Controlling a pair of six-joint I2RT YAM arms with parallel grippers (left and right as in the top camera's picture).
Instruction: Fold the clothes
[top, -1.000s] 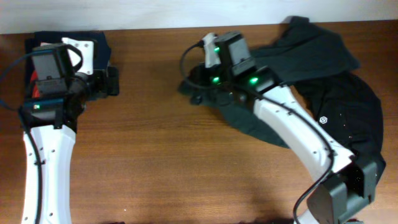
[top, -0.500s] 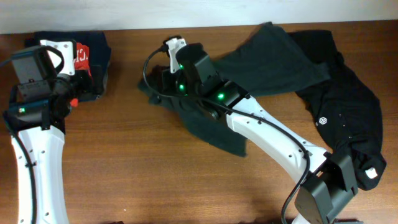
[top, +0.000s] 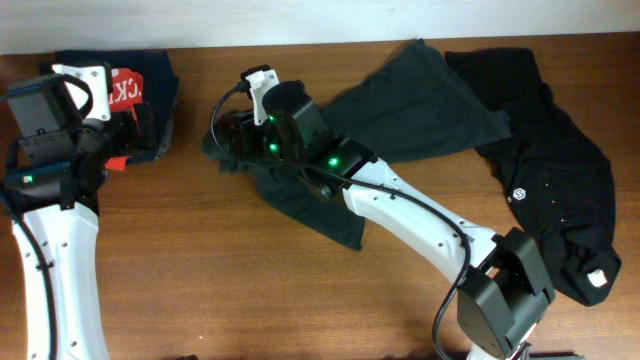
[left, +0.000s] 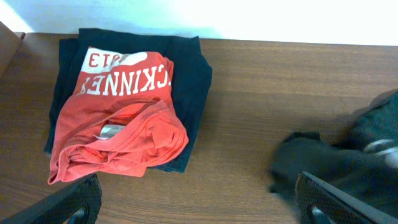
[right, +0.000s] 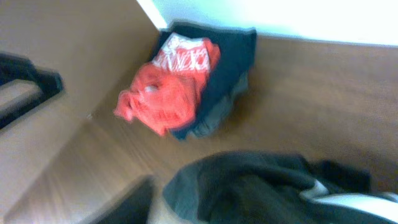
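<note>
Overhead: compared with a second ago, the right gripper (top: 232, 140) had carried the dark green shirt (top: 400, 110) leftward, out of the heap at the right and onto the middle of the table (top: 200, 280). The shirt lay drawn out, no longer bunched. Its long axis ran roughly left to right, the leading end pointing at the folded stack (top: 160, 70), with one flap trailing toward the near edge. My read: it was being pulled out for spreading, and folding had not begun. The black shirt (top: 545, 170) sat crumpled at far right. The left gripper (top: 140, 125) had drawn back toward the stack.

Left wrist: the left gripper (left: 199, 202) had its fingers spread wide, holding nothing. The red shirt (left: 118, 118) lay on top of the stack. The dark green shirt's (left: 348, 155) end showed at right, well apart from it.

Right wrist: blurred. The dark green shirt (right: 249, 186) was close under the camera, pointing toward the stack (right: 177, 81). I could not tell whether the jaws pinched it.
</note>
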